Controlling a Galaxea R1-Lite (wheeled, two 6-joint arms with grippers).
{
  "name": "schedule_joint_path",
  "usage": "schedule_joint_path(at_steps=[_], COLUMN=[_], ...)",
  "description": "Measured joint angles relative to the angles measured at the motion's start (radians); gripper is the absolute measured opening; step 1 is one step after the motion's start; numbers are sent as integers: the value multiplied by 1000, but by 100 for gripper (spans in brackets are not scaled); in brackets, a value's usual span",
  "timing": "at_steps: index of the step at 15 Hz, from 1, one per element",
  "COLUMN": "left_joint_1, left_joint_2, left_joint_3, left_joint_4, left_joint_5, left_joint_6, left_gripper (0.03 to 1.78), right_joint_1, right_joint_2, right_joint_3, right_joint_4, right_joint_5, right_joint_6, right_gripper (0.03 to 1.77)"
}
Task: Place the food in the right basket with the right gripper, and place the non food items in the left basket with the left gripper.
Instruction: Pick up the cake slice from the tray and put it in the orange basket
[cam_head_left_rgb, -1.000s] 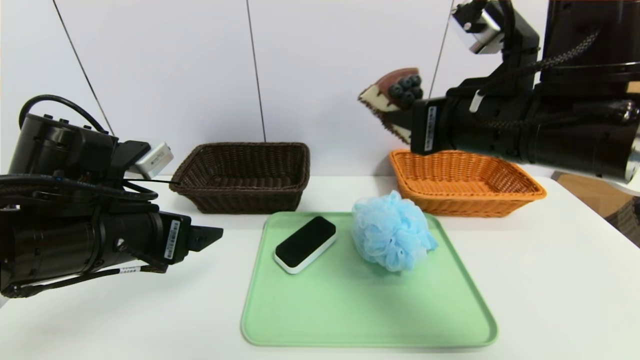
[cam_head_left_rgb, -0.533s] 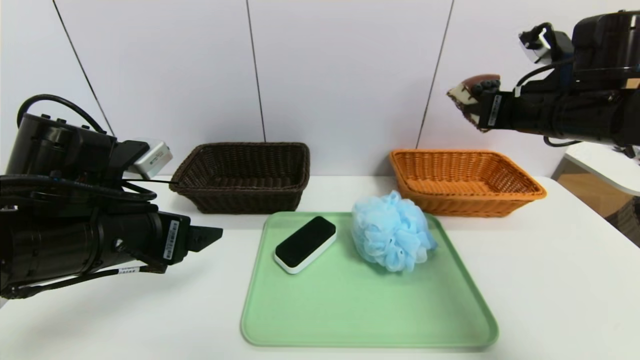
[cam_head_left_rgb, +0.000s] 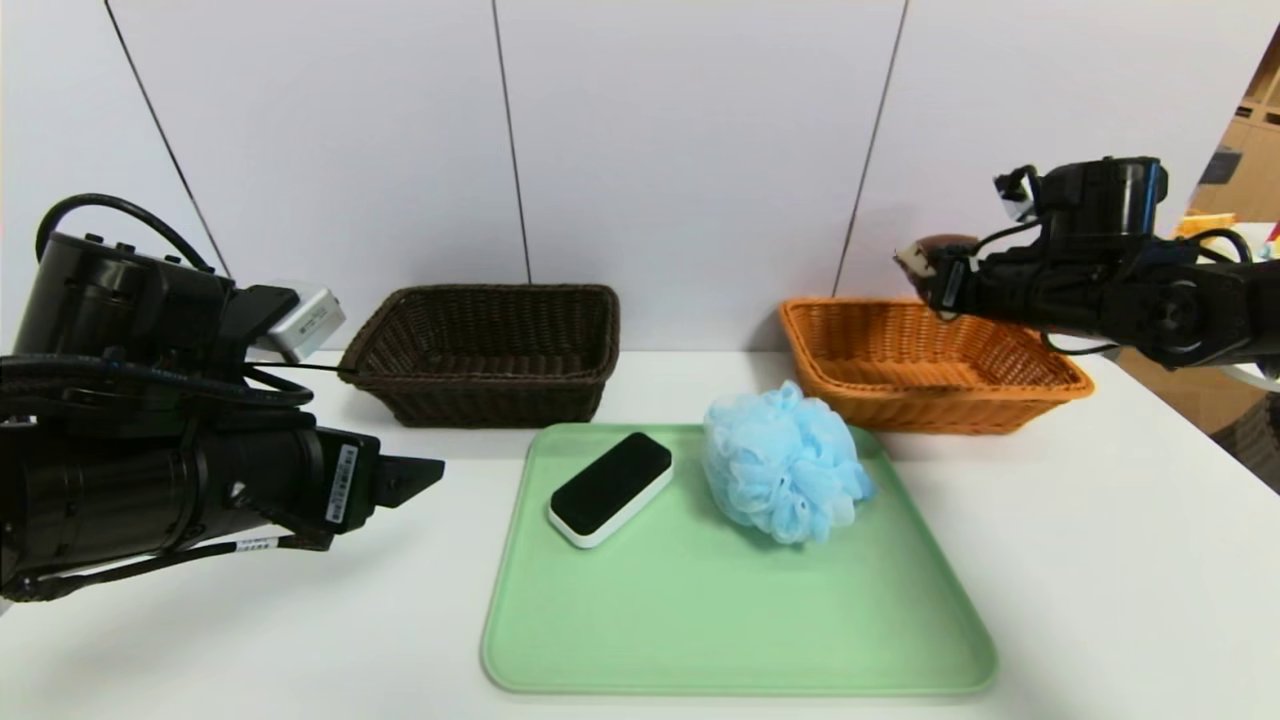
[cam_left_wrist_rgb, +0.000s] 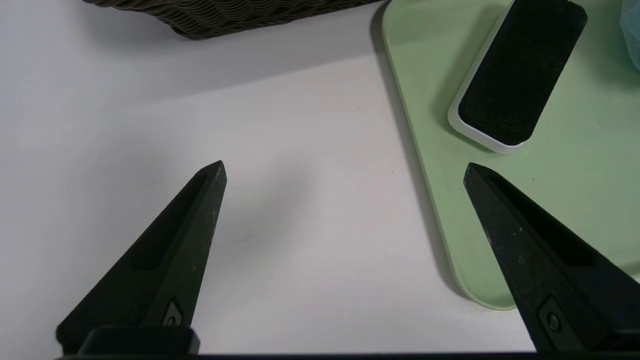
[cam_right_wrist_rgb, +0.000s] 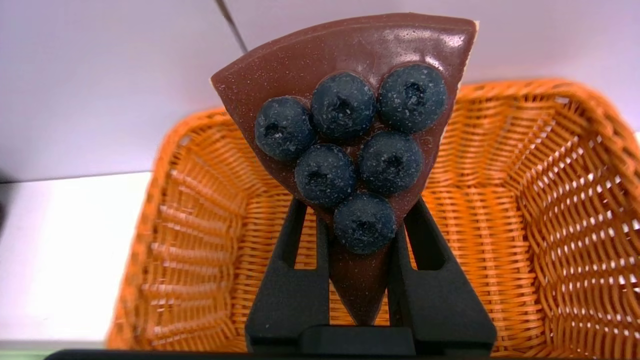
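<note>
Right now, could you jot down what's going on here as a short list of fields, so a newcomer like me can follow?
Right gripper: shut on the cake slice, held above the orange basket
Left gripper: open, empty, over the table beside the green tray
On tray: blue bath pouf, black-topped block
Dark basket: nothing seen inside
Orange basket: nothing in it yet

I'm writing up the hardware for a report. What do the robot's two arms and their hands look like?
Both arms are matte black, built from thick cylindrical segments with black cables looped along them. Each wrist carries a small silver-white camera box and a white barcode-style label near the hand. The left hand has two flat, black, tapering triangular fingers with a small screw near each base. The right hand has matching black fingers with slotted cut-outs.
</note>
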Motion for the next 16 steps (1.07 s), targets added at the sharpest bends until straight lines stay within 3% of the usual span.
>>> schedule_joint_path(at_steps=[8, 11, 13, 16], left_joint_1=[-1, -2, -2, -2], left_joint_2=[1, 0, -3, -5], left_joint_3=[0, -2, -2, -1], left_joint_4=[0, 0, 0, 0], left_joint_5=[1, 1, 1, 1], left_joint_6=[-1, -1, -1, 0], left_gripper=[169, 169, 169, 169], right_joint_1=[-4, -4, -4, -3], right_joint_2=[5, -9, -15, -32], right_joint_3=[12, 25, 40, 49], right_joint_4=[11, 14, 11, 3], right_joint_5=[9, 35, 36, 43], right_joint_6=[-2, -3, -8, -8], right_gripper=[34, 34, 67, 101])
